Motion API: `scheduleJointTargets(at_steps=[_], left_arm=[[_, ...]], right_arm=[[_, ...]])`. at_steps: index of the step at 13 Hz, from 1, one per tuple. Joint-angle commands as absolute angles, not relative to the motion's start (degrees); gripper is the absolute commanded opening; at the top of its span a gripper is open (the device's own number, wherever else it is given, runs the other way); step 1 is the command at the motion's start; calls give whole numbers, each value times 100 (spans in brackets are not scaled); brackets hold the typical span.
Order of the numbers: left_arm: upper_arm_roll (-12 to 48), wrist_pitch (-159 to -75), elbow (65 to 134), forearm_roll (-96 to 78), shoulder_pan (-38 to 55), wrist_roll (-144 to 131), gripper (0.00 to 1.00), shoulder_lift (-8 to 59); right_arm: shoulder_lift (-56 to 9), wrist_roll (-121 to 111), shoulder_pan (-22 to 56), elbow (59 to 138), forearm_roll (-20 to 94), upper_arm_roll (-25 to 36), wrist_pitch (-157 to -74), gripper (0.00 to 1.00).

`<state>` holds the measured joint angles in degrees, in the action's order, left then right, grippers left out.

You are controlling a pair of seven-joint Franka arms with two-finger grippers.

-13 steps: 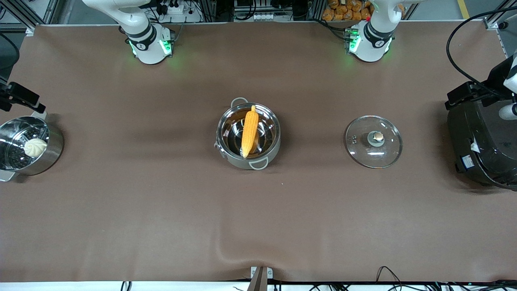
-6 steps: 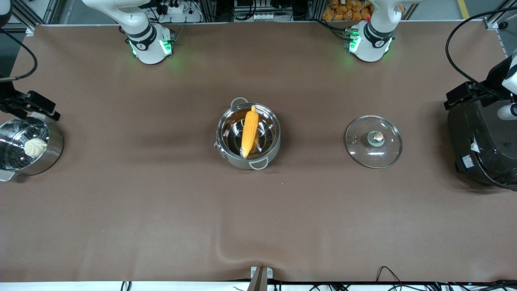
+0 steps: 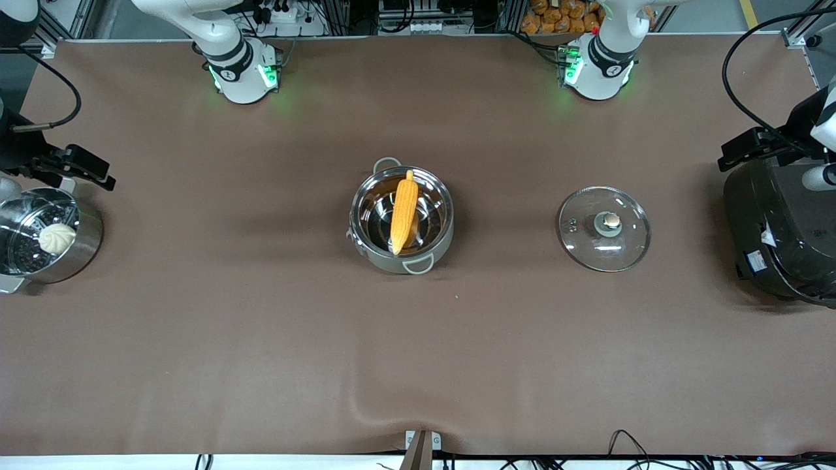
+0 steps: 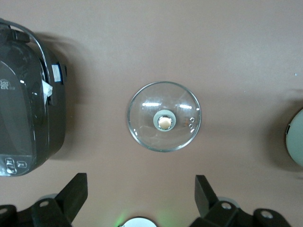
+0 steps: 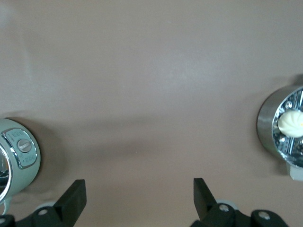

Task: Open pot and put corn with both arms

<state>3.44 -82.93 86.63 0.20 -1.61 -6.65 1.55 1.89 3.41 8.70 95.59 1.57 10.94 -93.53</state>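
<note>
- While both arms hang high at the table's ends: pot (image 3: 401,220) at mid-table, uncovered, round, pale green outside with mirror-bright steel inner wall, pale loop handles on its rim, one toward the robots' bases, one toward the front camera.
- Corn (image 3: 404,210) inside pot: yellow-orange, tapered, knobbly surface; narrow tip propped on the rim nearest the bases, wide end down in the bowl.
- Lid (image 3: 604,228) flat on the brown table cover (image 3: 261,339), well apart from pot, toward the left arm's end; clear glass disc, thin metal rim, metallic knob at centre, small vent holes beside knob.
- Left gripper (image 4: 141,187): up in the air over bare cloth between lid and left arm's base; black fingers spread wide, holding nothing.
- Right gripper (image 5: 139,189): up over bare cloth toward the right arm's end; fingers likewise spread wide, holding nothing.
- Steamer pot (image 3: 46,235) at the right arm's end: steel, perforated insert, white pleated bun (image 3: 57,237) resting in it.
- Rice cooker (image 3: 780,228) at the left arm's end: large, black, glossy, rounded.
- Table cover: matte brown, one soft wrinkle near the front edge.
</note>
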Motion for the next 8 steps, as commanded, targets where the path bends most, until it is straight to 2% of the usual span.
scheduleJointTargets(at_steps=[1,8], left_arm=[[325,-8121,8561,140,-158,-527,100,97],[439,-8165,8912,167,-167,-624,100,-184]], right_arm=[[281,615,905,9607,-113,1072,-9194,100],[281,615,923,9554,-176,1046,-9105,100]])
